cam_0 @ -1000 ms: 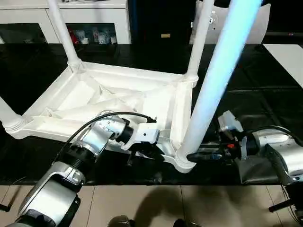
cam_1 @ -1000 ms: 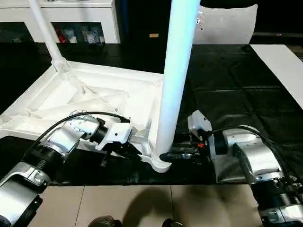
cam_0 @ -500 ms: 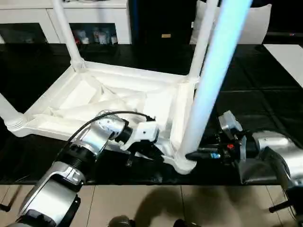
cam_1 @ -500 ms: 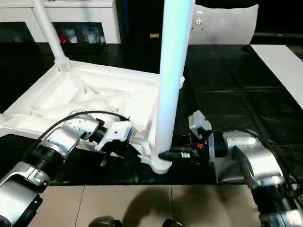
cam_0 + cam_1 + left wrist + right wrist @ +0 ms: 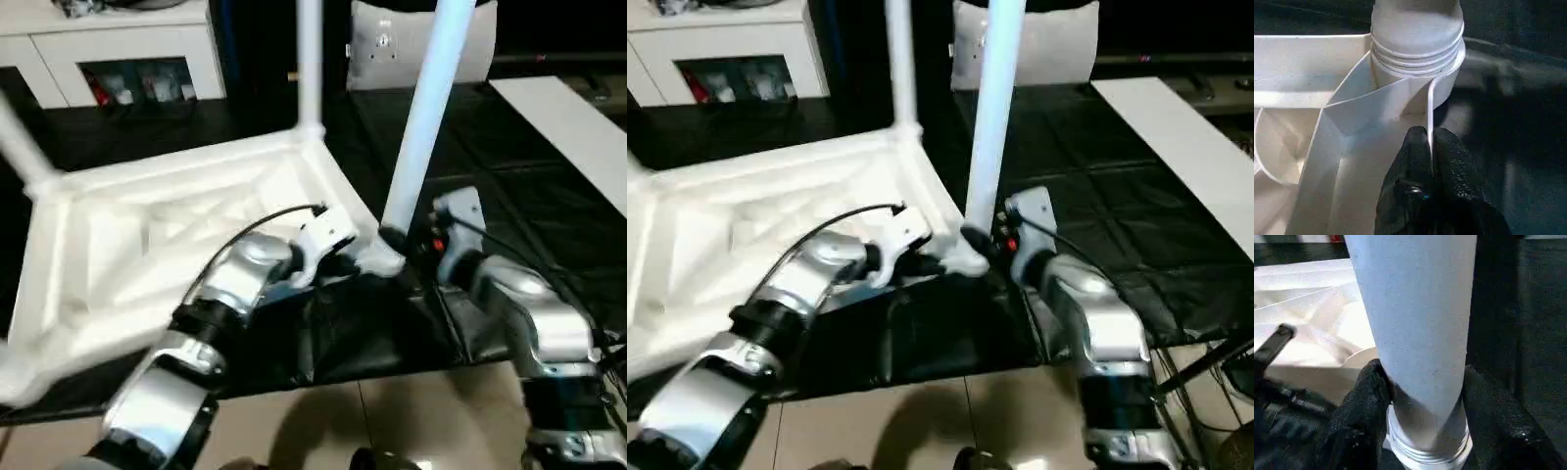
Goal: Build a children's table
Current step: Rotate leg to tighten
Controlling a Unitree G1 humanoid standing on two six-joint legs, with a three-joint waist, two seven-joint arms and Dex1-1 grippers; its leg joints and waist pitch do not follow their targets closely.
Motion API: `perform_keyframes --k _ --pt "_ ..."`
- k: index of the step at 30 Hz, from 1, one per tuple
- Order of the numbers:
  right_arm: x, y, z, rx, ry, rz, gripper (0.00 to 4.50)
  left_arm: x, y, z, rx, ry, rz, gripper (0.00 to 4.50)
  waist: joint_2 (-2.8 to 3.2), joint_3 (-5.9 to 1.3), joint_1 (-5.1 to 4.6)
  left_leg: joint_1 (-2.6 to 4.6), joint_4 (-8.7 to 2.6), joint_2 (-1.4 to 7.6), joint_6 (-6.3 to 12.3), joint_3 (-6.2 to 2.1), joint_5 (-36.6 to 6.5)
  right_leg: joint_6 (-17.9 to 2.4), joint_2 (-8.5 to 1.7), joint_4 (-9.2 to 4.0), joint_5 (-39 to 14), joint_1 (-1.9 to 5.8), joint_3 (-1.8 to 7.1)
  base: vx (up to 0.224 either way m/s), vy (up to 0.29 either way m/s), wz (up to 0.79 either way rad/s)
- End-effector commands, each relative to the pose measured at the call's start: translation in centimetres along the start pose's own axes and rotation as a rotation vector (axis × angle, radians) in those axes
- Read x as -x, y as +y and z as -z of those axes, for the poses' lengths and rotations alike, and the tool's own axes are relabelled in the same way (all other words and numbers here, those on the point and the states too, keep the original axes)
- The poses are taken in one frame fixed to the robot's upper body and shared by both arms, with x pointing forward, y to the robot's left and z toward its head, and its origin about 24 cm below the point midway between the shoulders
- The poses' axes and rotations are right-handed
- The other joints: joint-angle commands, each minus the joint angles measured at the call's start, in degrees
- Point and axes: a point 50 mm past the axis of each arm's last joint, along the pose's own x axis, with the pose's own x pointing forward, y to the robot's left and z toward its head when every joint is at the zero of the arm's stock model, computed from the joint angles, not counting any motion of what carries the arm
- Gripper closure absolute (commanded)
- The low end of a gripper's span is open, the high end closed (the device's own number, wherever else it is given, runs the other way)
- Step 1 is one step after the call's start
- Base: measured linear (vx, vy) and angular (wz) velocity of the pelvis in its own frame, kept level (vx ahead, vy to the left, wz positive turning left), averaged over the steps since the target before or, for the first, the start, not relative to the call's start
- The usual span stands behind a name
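The table top (image 5: 147,235) lies upside down on the black cloth (image 5: 549,196), and the step in hand looks like seating the near corner leg (image 5: 423,117) in its socket (image 5: 1420,63). The left gripper (image 5: 1430,147) is pinched shut on the thin rim (image 5: 1429,105) beside that socket, while the right gripper (image 5: 1422,396) clasps the leg just above its ribbed base. Next, I judge, the leg needs a firm downward press or twist while the left keeps the top steady.

Indoor room resembling a lab or demonstration space: work surface (image 5: 549,196) covered in black sheeting, tiled floor (image 5: 411,421) below its near edge, white glass-door cabinet (image 5: 127,59) beyond its far edge.
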Motion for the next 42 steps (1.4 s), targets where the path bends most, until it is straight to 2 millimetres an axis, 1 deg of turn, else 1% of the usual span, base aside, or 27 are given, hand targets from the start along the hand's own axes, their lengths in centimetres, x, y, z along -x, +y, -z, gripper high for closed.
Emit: perform_keyframes --k 1,2,3,5,7,11,12,13,14,17,18,21,22,23,25,26,27,28,30,31,32,34,37,39,40,41,42 --pt "-2.4 4.3 0.8 -0.027 0.038 -0.073 2.59 -2.7 -2.4 -4.8 -0.060 -0.146 0.020 4.50 -0.85 -4.76 0.31 -0.32 -3.24 4.24 5.98 -2.50 -0.22 -1.04 -5.69 -3.68 -16.06 3.85 4.60 0.000 0.000 0.00" --pt "-2.5 4.3 0.7 -0.026 0.025 -0.044 2.04 -2.9 -2.6 -4.9 -0.067 -0.142 0.005 4.50 -0.70 -4.81 0.36 -0.21 -3.19 4.22 6.04 -2.48 0.03 -1.42 -5.71 -3.63 -15.74 3.76 4.62 0.000 0.000 0.00" --pt "-2.6 4.3 0.7 -0.027 0.022 -0.034 1.91 -2.9 -2.6 -4.9 -0.069 -0.140 0.000 4.50 -0.77 -4.91 0.50 -0.13 -3.18 4.29 6.20 -2.47 0.36 -2.03 -5.83 -3.44 -14.82 3.85 4.77 0.000 0.000 0.00" --pt "-2.4 4.0 0.3 -0.016 -0.009 -0.016 1.84 -2.9 -2.5 -5.0 -0.069 -0.140 -0.017 4.50 -0.68 -4.87 0.61 -0.25 -3.17 4.42 7.18 -2.45 0.71 -2.99 -5.81 -2.96 -12.80 3.86 4.95 0.000 0.000 0.00" --pt "-1.7 3.1 0.0 -0.002 -0.039 -0.019 1.54 -2.5 -2.0 -4.5 -0.093 -0.131 -0.016 4.50 -0.72 -4.85 0.69 -0.21 -3.16 4.39 8.02 -2.37 0.26 -3.55 -5.92 -2.92 -12.15 3.91 5.08 0.000 0.000 0.00" --pt "-0.3 1.2 -0.3 0.013 -0.091 -0.034 1.32 -1.3 -1.1 -3.4 -0.110 -0.110 0.000 4.50 -0.74 -4.82 0.96 -0.32 -3.14 4.36 8.86 -2.36 0.00 -3.68 -5.92 -2.83 -11.85 4.02 5.13 0.000 0.000 0.00" --pt "-0.1 0.9 -0.3 0.020 -0.088 -0.035 1.22 -1.1 -1.0 -3.3 -0.113 -0.108 0.004 4.50 -0.79 -4.80 1.01 -0.34 -3.13 4.34 9.03 -2.32 -0.24 -3.63 -5.91 -2.81 -11.89 4.06 5.14 0.000 0.000 0.00" --pt "0.6 -0.1 -0.2 0.047 -0.078 -0.037 1.10 -0.5 -0.6 -2.8 -0.123 -0.104 0.016 4.50 -0.81 -4.76 1.06 -0.40 -3.10 4.25 9.20 -2.27 -0.45 -3.39 -5.89 -2.84 -12.14 4.14 5.14 0.000 0.000 0.00" --pt "0.7 -0.2 -0.2 0.051 -0.078 -0.040 0.97 -0.5 -0.6 -2.7 -0.122 -0.102 0.016 4.50 -0.80 -4.81 1.08 -0.38 -3.08 4.26 9.25 -2.26 -0.45 -3.34 -5.87 -2.84 -12.09 4.14 5.15 0.000 0.000 0.00" --pt "2.0 -1.7 -0.4 0.105 -0.074 -0.118 0.78 0.7 0.1 -1.6 -0.141 -0.075 0.037 4.50 -0.76 -4.84 1.21 -0.38 -3.05 4.44 9.41 -2.33 -0.53 -3.68 -5.85 -2.76 -12.11 4.09 5.10 0.000 0.000 0.00" --pt "2.4 -2.1 -0.5 0.118 -0.073 -0.143 0.59 0.9 0.2 -1.3 -0.149 -0.068 0.049 4.50 -0.86 -4.84 1.33 -0.38 -3.02 4.36 9.56 -2.26 -1.19 -3.51 -5.88 -2.84 -12.68 4.18 5.03 0.000 0.000 0.00" --pt "3.6 -2.9 -0.7 0.191 -0.049 -0.248 0.34 1.8 0.3 -0.4 -0.193 -0.048 0.122 4.50 -0.94 -4.75 1.61 -0.31 -3.05 4.38 9.13 -2.17 -2.09 -2.68 -5.83 -3.02 -14.57 4.05 5.11 0.000 0.000 0.00" --pt "4.1 -3.4 -0.9 0.243 -0.039 -0.303 0.34 2.3 0.1 0.0 -0.222 -0.036 0.182 4.50 -0.90 -4.78 1.82 -0.29 -3.03 4.31 8.84 -2.13 -2.57 -2.35 -5.84 -3.09 -15.43 4.02 5.06 0.000 0.000 0.00" --pt "4.2 -3.5 -0.9 0.250 -0.037 -0.317 0.34 2.5 0.1 0.1 -0.231 -0.032 0.200 4.50 -0.98 -4.75 1.94 -0.30 -3.08 4.38 8.65 -2.12 -2.64 -2.41 -5.85 -3.07 -15.82 3.98 5.10 0.000 0.000 0.00" --pt "4.4 -3.5 -1.0 0.248 -0.034 -0.356 0.09 2.8 -0.1 0.1 -0.267 -0.039 0.238 4.50 -0.83 -4.78 2.16 -0.20 -3.10 4.56 8.49 -2.19 -2.81 -2.69 -5.87 -3.12 -16.14 3.90 5.06 0.000 0.000 0.00" --pt "4.6 -3.5 -1.0 0.255 -0.029 -0.403 0.09 3.0 -0.2 0.3 -0.276 -0.029 0.267 4.50 -0.84 -4.83 2.13 -0.17 -3.10 4.67 8.44 -2.21 -2.64 -2.91 -5.81 -3.01 -15.85 3.84 5.05 0.000 0.000 0.00" --pt "5.1 -3.2 -1.0 0.271 -0.012 -0.513 0.09 3.6 -0.4 0.6 -0.319 -0.023 0.340 4.50 -0.70 -4.93 2.45 0.06 -3.05 4.85 8.44 -2.24 -2.37 -3.34 -5.83 -2.89 -15.17 3.67 5.10 0.000 0.000 0.00" --pt "5.3 -3.1 -0.9 0.273 0.002 -0.563 0.09 3.9 -0.5 0.7 -0.332 -0.018 0.376 4.50 -0.70 -4.95 2.83 0.00 -3.04 5.08 8.93 -2.18 -2.22 -3.68 -5.84 -2.58 -14.21 3.75 5.24 0.000 0.000 0.00" --pt "5.4 -3.1 -0.8 0.277 0.015 -0.604 0.09 4.1 -0.6 0.8 -0.352 -0.012 0.403 4.50 -0.62 -5.04 3.36 0.04 -2.95 5.30 9.14 -2.17 -1.47 -4.16 -5.92 -2.31 -12.98 3.59 5.34 0.000 0.000 0.00" --pt "5.5 -3.0 -0.8 0.279 0.026 -0.639 0.32 4.3 -0.7 0.9 -0.373 -0.007 0.428 4.50 -0.77 -5.11 3.97 0.10 -2.96 5.47 9.09 -2.17 -0.91 -5.09 -6.13 -2.00 -11.94 3.54 5.41 0.000 0.000 0.00" --pt "5.5 -2.8 -0.6 0.279 0.042 -0.704 0.42 4.6 -0.8 1.0 -0.404 0.004 0.475 4.50 -0.99 -5.06 4.29 0.07 -2.94 5.33 8.85 -2.03 -1.07 -5.05 -6.13 -2.08 -12.45 3.47 5.43 0.000 0.000 0.00" --pt "5.5 -2.7 -0.6 0.278 0.050 -0.735 0.48 4.7 -0.8 1.0 -0.418 0.009 0.494 4.50 -0.87 -4.98 4.76 0.16 -2.99 5.17 8.05 -1.88 -2.05 -4.67 -6.19 -2.39 -14.73 3.46 5.41 0.000 0.000 0.00" --pt "5.3 -2.3 -0.2 0.286 0.086 -0.831 0.85 5.1 -1.0 0.9 -0.463 0.020 0.548 4.50 -1.26 -4.95 5.04 0.13 -3.09 5.16 7.02 -1.88 -3.07 -3.50 -6.16 -2.72 -17.62 3.49 5.30 0.000 0.000 0.00" --pt "5.2 -2.2 0.0 0.288 0.098 -0.864 0.92 5.2 -1.0 0.8 -0.480 0.022 0.568 4.50 -1.16 -4.95 5.15 0.16 -3.09 5.14 6.53 -1.92 -3.21 -3.12 -6.15 -2.75 -18.39 3.45 5.26 0.000 0.000 0.00" --pt "5.2 -2.1 0.1 0.288 0.102 -0.875 1.13 5.2 -1.0 0.8 -0.485 0.023 0.575 4.50 -1.16 -4.93 5.20 0.10 -3.08 5.12 6.39 -1.89 -3.29 -2.90 -6.18 -2.84 -18.64 3.46 5.32 0.000 0.000 0.00" --pt "5.1 -2.0 0.1 0.292 0.106 -0.892 1.13 5.3 -1.0 0.8 -0.493 0.024 0.583 4.50 -1.32 -4.97 5.20 0.08 -3.08 5.12 6.31 -1.90 -3.21 -2.78 -6.17 -2.82 -18.74 3.49 5.31 0.000 0.000 0.00" --pt "5.0 -2.0 0.2 0.292 0.105 -0.898 1.26 5.3 -1.0 0.7 -0.499 0.024 0.586 4.50 -1.23 -4.99 5.31 0.07 -3.07 5.11 6.25 -1.92 -3.14 -2.62 -6.18 -2.80 -18.96 3.46 5.32 0.000 0.000 0.00"
